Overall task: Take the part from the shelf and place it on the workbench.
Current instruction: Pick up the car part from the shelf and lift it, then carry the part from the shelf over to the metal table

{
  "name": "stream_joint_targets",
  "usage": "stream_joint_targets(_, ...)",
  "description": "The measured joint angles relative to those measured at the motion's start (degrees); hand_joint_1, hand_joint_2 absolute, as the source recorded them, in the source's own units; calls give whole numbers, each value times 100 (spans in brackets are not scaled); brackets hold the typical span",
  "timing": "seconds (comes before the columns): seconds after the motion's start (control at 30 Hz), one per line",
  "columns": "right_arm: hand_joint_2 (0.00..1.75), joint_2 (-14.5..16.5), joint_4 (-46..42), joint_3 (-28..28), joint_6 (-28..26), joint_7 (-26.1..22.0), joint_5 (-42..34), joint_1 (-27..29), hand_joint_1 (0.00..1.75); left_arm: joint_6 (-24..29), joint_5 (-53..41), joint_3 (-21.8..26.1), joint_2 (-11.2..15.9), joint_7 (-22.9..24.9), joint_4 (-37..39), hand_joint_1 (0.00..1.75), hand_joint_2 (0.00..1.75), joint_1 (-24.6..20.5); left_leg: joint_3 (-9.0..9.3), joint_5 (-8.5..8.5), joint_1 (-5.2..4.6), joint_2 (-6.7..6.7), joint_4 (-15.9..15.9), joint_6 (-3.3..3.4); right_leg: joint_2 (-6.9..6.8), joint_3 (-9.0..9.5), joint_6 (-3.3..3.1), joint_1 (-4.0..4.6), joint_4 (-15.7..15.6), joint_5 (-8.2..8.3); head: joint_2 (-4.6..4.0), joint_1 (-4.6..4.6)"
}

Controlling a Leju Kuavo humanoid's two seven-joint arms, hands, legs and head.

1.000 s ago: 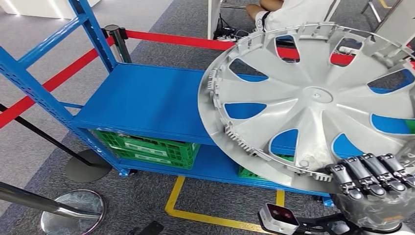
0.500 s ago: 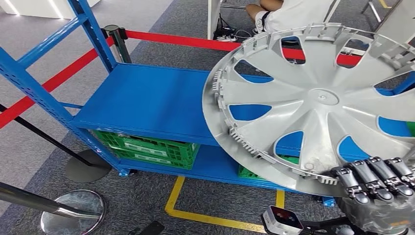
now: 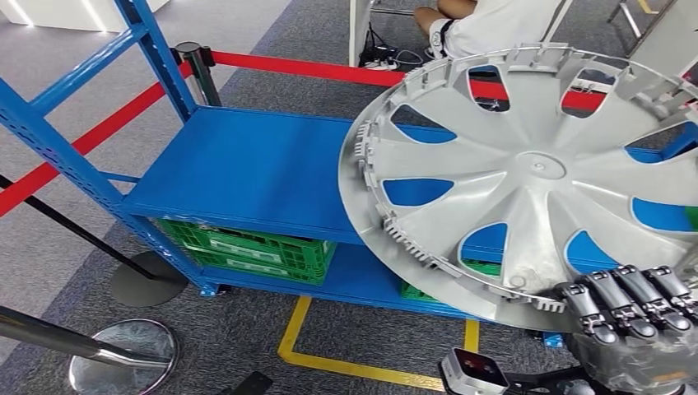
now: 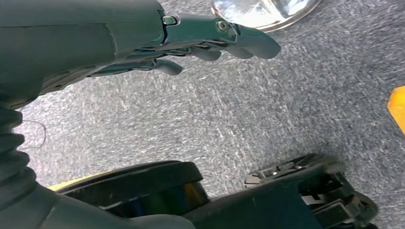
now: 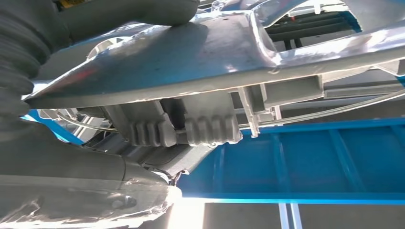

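A large silver wheel cover [image 3: 527, 177] with spoke cut-outs is held up in front of the blue shelf [image 3: 247, 169], its ribbed inner side facing me. My right hand [image 3: 630, 317] grips its lower rim, dark fingers curled over the edge. In the right wrist view the rim [image 5: 157, 57] lies across my right hand [image 5: 95, 28], thumb on one side. My left hand [image 4: 143, 40] hangs over the grey carpet, fingers stretched out and holding nothing.
Green crates [image 3: 247, 247] sit on the shelf's lower level. A red barrier strap [image 3: 288, 64] runs on a black post [image 3: 197, 70] behind the shelf. A chrome stand base [image 3: 123, 354] and yellow floor tape [image 3: 346, 362] lie in front. A person [image 3: 486, 20] sits beyond.
The wheel cover and my right hand have drifted slightly to the right. The shelf and the view stay still.
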Motion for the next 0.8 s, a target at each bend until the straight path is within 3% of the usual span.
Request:
stream_joint_targets(0.2,175,0,0,-7,7,-4,1,17,175,-9,16,36,15,5,0,0,175,0,0,-21,-39,0,9,35,1,9,32,-39,-3,-5,0,-1)
stream_joint_targets(0.37,175,0,-1,-7,7,-2,2,31,175,-9,16,40,15,5,0,0,175,-1,40,-23,-53,5,-51,122,-3,-1,118,-81,14,-54,1,2)
stream_joint_targets(0.43,175,0,-2,-7,7,-1,2,36,175,-9,16,42,10,5,0,0,175,-3,98,-18,-20,14,-113,167,-10,-195,143,-77,415,-279,1,26)
stream_joint_targets(0.5,175,0,-2,-7,7,-1,2,40,175,-11,17,43,10,5,0,0,175,-3,127,-41,-15,20,-120,188,-13,-606,158,-77,1203,-618,1,48)
stream_joint_targets(0.53,175,0,-1,-7,7,-1,2,45,175,-13,17,43,10,5,0,0,175,-2,139,-54,-14,21,-120,189,-14,-805,169,-81,1546,-711,0,51)
stream_joint_targets(0.57,175,0,-1,-7,7,0,2,50,175,-15,17,43,10,5,0,0,175,0,157,-70,-10,21,-119,181,-14,-925,180,-85,1713,-685,0,51)
stream_joint_targets(0.6,175,0,0,-7,8,0,2,53,175,-17,17,43,10,5,0,0,175,2,181,-83,-2,19,-113,168,-15,-947,191,-90,1679,-549,0,52)
stream_joint_targets(0.67,175,0,0,-7,9,1,2,52,175,-22,17,44,5,5,0,0,175,3,238,-127,29,10,-82,106,-25,-669,225,-114,975,-59,0,53)
stream_joint_targets(0.7,175,0,3,-7,9,1,3,47,175,-24,17,45,9,5,0,0,175,1,245,-150,31,5,-60,68,-26,-485,245,-114,620,98,0,57)
stream_joint_targets(0.73,175,0,3,-7,9,4,3,46,175,-25,15,45,9,7,0,0,175,1,241,-166,27,0,-36,23,-20,-361,239,-115,364,199,1,68)
stream_joint_targets(0.8,175,0,4,-9,10,15,6,51,175,-24,11,45,15,16,0,0,175,3,211,-157,6,-4,-6,-52,3,-315,178,-99,271,192,2,66)
